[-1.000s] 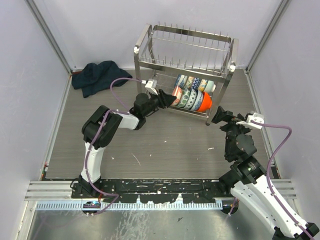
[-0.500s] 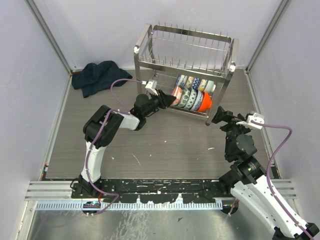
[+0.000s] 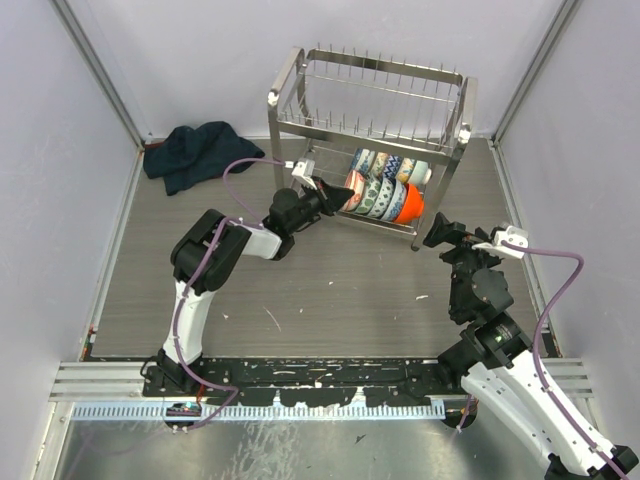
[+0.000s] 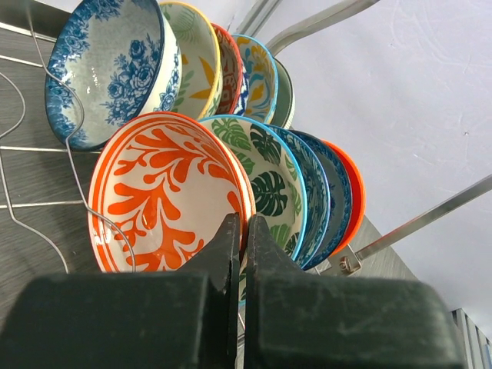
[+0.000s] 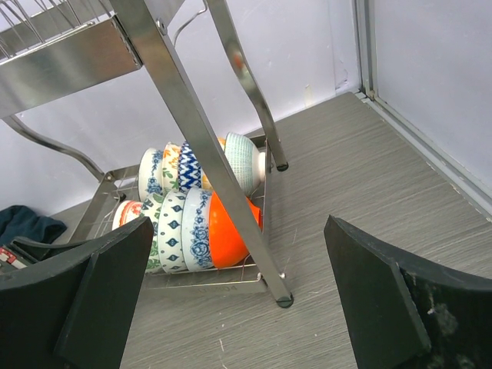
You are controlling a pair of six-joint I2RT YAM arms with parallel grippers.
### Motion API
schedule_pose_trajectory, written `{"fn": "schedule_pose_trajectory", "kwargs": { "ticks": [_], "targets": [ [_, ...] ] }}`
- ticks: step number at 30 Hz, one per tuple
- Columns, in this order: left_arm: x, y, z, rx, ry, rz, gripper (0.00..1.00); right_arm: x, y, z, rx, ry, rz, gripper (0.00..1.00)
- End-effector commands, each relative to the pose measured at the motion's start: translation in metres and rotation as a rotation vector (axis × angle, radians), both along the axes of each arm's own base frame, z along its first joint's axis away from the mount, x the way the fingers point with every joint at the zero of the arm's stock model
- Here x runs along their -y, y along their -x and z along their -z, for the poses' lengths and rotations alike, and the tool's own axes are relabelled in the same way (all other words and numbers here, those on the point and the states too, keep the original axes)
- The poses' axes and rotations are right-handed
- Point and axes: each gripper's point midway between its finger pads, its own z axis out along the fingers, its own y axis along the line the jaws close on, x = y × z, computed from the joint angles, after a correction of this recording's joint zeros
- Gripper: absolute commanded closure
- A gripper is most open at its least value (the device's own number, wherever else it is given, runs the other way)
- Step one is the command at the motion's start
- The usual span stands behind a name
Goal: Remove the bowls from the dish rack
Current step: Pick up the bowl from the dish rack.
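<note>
Orange-patterned bowl (image 4: 165, 192): left claw (image 4: 244, 227) just clamped onto its rim in the dish rack (image 3: 284, 82), ready to lift. Right claw (image 5: 237, 223) gapes apart.

Dish rack (image 3: 283, 92), bowls (image 3: 388, 196) on lower tier, left gripper (image 3: 341, 194) seemingly pinching end bowl (image 3: 355, 180)

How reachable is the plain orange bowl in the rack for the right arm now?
Probably not head-on. The open right claw faces the plain bright orange ceramic bowl, but the silver wire dish rack's front post crosses in front of it; coming in left of that post looks freer.
</note>
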Motion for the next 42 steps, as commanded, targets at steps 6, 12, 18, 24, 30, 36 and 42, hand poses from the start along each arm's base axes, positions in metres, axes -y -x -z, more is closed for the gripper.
{"fn": "schedule_pose_trajectory", "kwargs": {
  "ticks": [6,12,18,24,30,36,42],
  "targets": [
    [-0.009,0.0,0.014,-0.023,-0.005,-0.026,1.0,-0.002,0.0,-0.008,0.039,-0.028,-0.008,0.0],
    [-0.018,0.005,-0.005,0.061,0.016,-0.054,1.0,-0.002,0.0,-0.009,0.039,-0.028,-0.008,0.0],
    [-0.021,0.012,-0.029,0.134,0.045,-0.056,1.0,-0.001,0.0,-0.008,0.037,-0.026,-0.005,0.0],
    [-0.023,0.017,-0.047,0.188,0.071,-0.054,1.0,-0.001,0.0,-0.008,0.034,-0.025,-0.005,0.0],
    [-0.022,0.015,-0.058,0.222,0.092,-0.058,1.0,-0.001,0.0,-0.007,0.033,-0.023,-0.004,0.0],
    [-0.021,0.011,-0.058,0.234,0.117,-0.069,1.0,0.0,0.0,-0.008,0.034,-0.021,0.0,0.0],
    [-0.018,0.005,-0.058,0.235,0.125,-0.08,1.0,0.001,0.001,-0.008,0.034,-0.019,0.004,0.0]
  ]
}}
